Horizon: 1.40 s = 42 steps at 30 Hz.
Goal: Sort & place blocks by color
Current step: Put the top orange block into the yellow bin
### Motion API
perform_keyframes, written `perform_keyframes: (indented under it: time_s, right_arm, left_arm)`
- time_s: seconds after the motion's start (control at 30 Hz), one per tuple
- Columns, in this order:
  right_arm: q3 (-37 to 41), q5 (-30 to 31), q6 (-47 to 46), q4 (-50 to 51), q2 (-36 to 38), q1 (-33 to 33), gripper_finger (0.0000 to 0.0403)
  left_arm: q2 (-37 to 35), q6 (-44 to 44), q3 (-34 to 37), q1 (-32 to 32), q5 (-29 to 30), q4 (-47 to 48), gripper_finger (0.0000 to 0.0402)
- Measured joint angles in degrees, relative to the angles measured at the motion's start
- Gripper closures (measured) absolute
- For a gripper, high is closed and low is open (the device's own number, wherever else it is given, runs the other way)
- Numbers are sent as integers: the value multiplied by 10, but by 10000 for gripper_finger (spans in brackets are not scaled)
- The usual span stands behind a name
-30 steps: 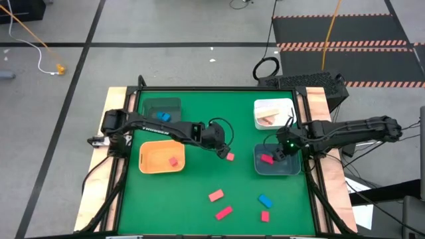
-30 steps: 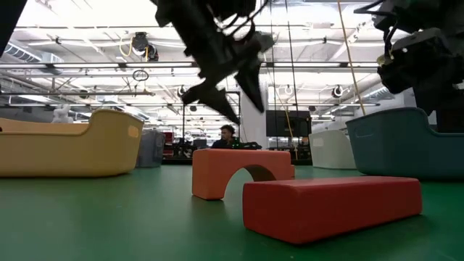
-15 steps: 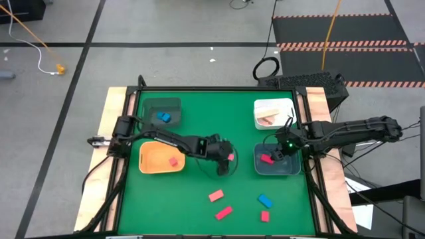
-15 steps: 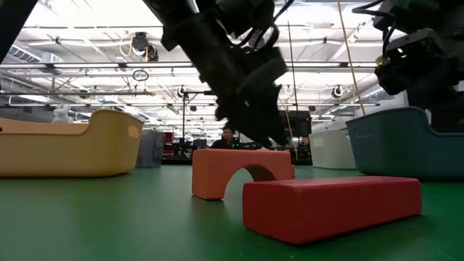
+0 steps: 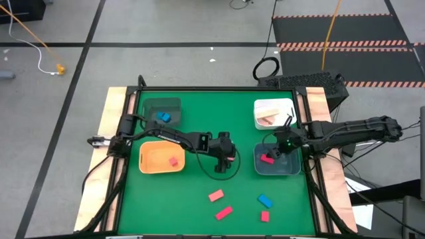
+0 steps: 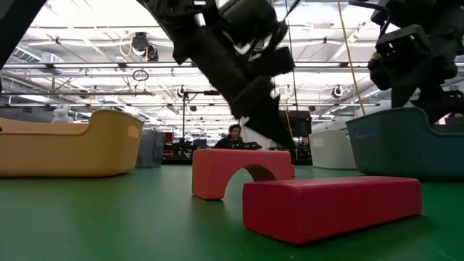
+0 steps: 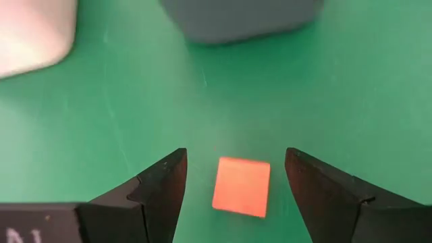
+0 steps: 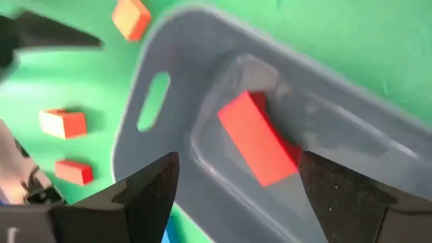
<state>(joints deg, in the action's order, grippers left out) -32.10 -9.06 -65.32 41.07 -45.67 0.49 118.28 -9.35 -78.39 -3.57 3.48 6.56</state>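
Note:
A small red cube (image 7: pixel 241 186) lies on the green table (image 5: pixel 199 179) near its middle. It also shows in the high view (image 5: pixel 232 158). My left gripper (image 7: pixel 236 182) is open just above the table, one finger on each side of the cube and neither touching it. It also shows in the high view (image 5: pixel 228 153). My right gripper (image 8: pixel 239 189) is open and empty over the grey-blue bin (image 5: pixel 275 162). A red bar (image 8: pixel 260 138) lies on that bin's floor.
An orange bin (image 5: pixel 161 157) holds a red block, a dark green bin (image 5: pixel 163 109) a blue block, and a white bin (image 5: pixel 273 113) tan pieces. A red arch (image 5: pixel 216 196), a red bar (image 5: pixel 224 212), a blue block (image 5: pixel 265 200) and a red cube (image 5: pixel 265 216) lie near the front edge.
My left gripper has gone toward the table's right edge and down to the red cube, and its open fingers now stand on either side of it. The cube has stayed in place.

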Motion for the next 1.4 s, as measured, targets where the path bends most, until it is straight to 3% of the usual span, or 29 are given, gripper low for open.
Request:
perform_keyframes:
  time_s: [0.6, 0.7, 0.83, 0.97, 1.2, 1.4]
  right_arm:
    - [0, 5, 0, -31, -1, 0, 106]
    - [0, 12, 1, -31, -1, 0, 106]
    - [0, 18, 1, -32, -1, 0, 106]
    - [0, 18, 0, -32, -1, 0, 106]
    - [0, 14, -25, -54, 1, 0, 106]
    - [0, -2, -15, -202, 23, 0, 106]
  left_arm:
    - [47, 13, 0, 10, -25, -10, 153]
    - [47, 22, 0, 10, -37, -9, 178]
    - [48, 39, 0, 9, -38, -1, 261]
    - [45, 87, 0, 10, -47, 9, 266]
    - [-11, 129, 3, 9, -48, 24, 266]
    - [-88, 131, 2, -3, -9, 82, 266]
